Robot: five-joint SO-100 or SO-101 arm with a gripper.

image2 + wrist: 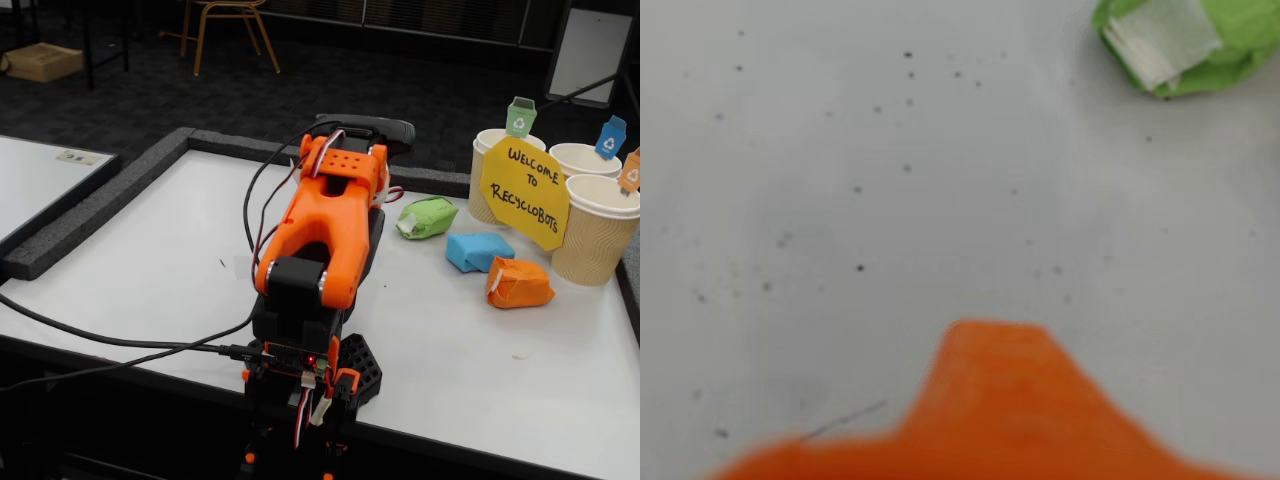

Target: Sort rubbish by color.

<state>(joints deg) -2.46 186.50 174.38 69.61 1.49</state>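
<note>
- Wrist view: the green lump (pixel 1185 45) sits in the top right corner of the picture, on the white table (pixel 890 200).
- Its long side runs across the picture, tipped a bit up to the right. A white folded paper patch shows on its top.
- The table has small dark specks on it.
- A blurry orange part of the gripper (pixel 990 410) fills the bottom edge. It is well apart from the green lump.
- I cannot tell from here if the jaws are open or closed.

- Fixed view: the orange arm (pixel 325 225) is folded up near the front edge of the table (pixel 180 260). The gripper is hidden behind it, so the jaws cannot be seen.
- The green lump (pixel 427 217) lies near the far right corner of the table. Its long side points left to right, tipped a bit up at the right.
- The blue lump (pixel 479 250) lies just beside it, nearer the right edge. It is long left to right.
- The orange lump (pixel 518 283) lies next, touching or almost touching the blue one. It is also long left to right.
- The three lumps make a slanted row, and nothing holds them.
- Three paper cups (pixel 590 232) stand behind them by the right edge, with a yellow sign (pixel 524 192) in front.
- Black cables (pixel 120 345) cross the front edge.
</note>
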